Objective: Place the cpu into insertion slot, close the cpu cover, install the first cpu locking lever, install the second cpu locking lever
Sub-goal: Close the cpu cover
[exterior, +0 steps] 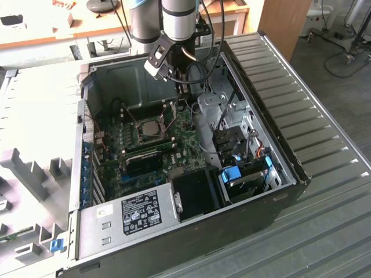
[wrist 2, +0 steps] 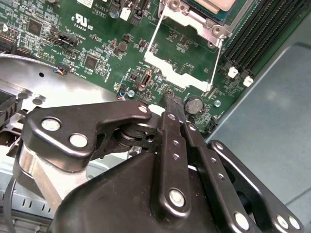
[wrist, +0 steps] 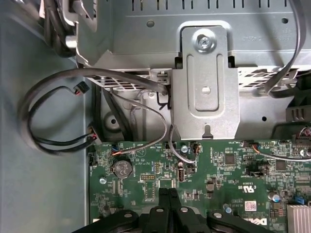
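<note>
two fingers (wrist: pixel 163 196) pressed flat together, nothing between them, mark the gripper (wrist: pixel 167 191) as it hangs low over the green motherboard (wrist: pixel 218 162). in the first wrist view a loop of grey cables (wrist: pixel 46 121) lies off to one side of the tips, a coin cell (wrist: pixel 122 168) sits near them, and a silvery drive bracket (wrist: pixel 206 82) rises beyond.

the second wrist view looks the other way past the black linkage and adds the socket. the cpu (wrist 2: pixel 221 4) sits in the insertion slot (wrist 2: pixel 192 17) ahead of the fingertips. the cpu cover (wrist 2: pixel 172 68) is swung open toward the gripper and lies between socket and tips, flanked by two thin wire levers (wrist 2: pixel 154 36), with black memory slots (wrist 2: pixel 262 34) beside them.

the exterior view sets the scene. grey moulded fixtures (exterior: pixel 29 168) lie well to the exterior view's left of the gripper, and the open computer case (exterior: pixel 87 87) lies beneath it. the chip is nearer the camera than the gripper and to the exterior view's left of it, with the levers standing up. the labelled power supply (exterior: pixel 136 211) and a black shroud (exterior: pixel 194 191) lie nearer the camera again. blue drive tabs (exterior: pixel 232 174) and the ribbed table (exterior: pixel 330 127) lie to the exterior view's right.
</note>
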Tool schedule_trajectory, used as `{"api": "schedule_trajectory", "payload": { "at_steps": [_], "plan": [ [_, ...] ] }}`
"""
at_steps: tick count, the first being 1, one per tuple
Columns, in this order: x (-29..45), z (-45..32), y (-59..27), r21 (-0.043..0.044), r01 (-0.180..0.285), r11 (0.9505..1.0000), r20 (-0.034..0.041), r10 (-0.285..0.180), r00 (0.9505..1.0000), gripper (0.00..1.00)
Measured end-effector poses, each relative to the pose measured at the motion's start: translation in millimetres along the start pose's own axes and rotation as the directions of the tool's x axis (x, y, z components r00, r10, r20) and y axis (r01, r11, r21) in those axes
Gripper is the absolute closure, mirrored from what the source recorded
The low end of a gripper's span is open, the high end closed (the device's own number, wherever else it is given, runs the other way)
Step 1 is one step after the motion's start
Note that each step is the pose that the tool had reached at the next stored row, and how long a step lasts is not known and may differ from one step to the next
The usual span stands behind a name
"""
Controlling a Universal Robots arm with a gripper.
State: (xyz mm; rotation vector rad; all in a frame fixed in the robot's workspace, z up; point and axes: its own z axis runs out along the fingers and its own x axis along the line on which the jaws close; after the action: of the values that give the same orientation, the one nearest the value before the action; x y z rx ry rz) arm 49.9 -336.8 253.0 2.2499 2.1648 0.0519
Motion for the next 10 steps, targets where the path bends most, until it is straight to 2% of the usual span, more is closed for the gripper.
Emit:
{"api": "schedule_trajectory", "payload": {
  "at_steps": [10],
  "plan": [
    [0.0, 8.1, 0.1, 0.0, 0.0, 1.0, -0.0001, 0.0, 1.0, 0.89]
  ]
}}
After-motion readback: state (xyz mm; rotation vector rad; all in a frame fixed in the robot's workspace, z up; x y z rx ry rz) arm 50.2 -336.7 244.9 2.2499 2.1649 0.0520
